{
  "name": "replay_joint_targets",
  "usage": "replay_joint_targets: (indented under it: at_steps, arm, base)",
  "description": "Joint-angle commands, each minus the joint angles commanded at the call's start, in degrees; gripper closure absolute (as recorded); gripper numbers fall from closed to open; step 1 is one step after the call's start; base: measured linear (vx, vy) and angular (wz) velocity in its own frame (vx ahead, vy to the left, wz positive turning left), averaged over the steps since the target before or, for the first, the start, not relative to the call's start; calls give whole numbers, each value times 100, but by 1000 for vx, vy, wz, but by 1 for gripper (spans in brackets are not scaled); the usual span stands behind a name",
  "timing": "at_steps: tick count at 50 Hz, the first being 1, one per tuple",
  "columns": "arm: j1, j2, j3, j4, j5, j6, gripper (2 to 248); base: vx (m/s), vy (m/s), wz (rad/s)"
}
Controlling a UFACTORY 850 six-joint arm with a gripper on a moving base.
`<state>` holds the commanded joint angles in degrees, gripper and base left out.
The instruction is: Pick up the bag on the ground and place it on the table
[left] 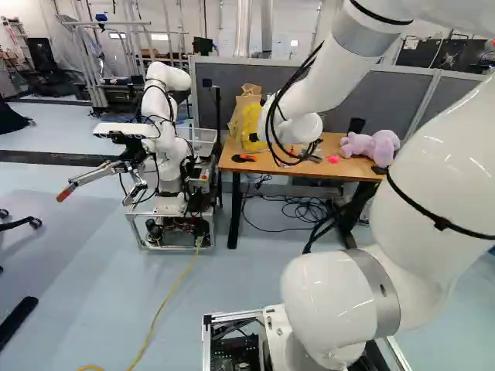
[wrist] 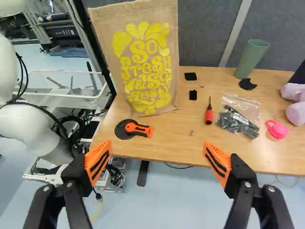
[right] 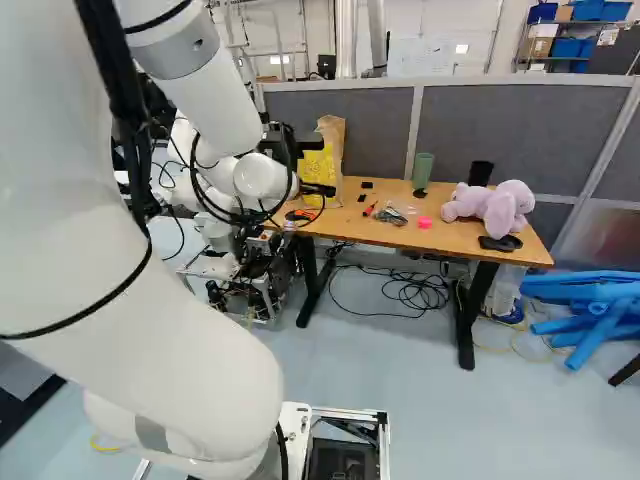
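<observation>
Wrist view: we saw one bag (wrist: 145,62) of coarse tan weave, yellow-lettered, standing upright on the smooth wooden table (wrist: 178,131). It showed at the upper middle of both base views. Our gripper (right: 318,189) stood wide open, its two ribbed orange pads (wrist: 99,160) well apart; the bag was ahead of the left pad and the gap, clear of both. Beside it we counted two flat black pieces (wrist: 193,95), one red screwdriver (wrist: 209,114), one crinkled clear pouch (wrist: 240,114), one green cylinder (wrist: 251,58) and one rounded plush toy (right: 490,205).
</observation>
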<state>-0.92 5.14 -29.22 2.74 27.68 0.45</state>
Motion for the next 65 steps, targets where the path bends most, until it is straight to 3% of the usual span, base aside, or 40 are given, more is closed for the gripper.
replay_joint_targets:
  at_steps: [32, 65]
  arm:
    - [55, 652, 1454, -164, 1340, -27, 3]
    - [86, 1018, 2270, -256, 2092, -42, 3]
  base:
    - [0, 0, 0]
    - [0, 0, 0]
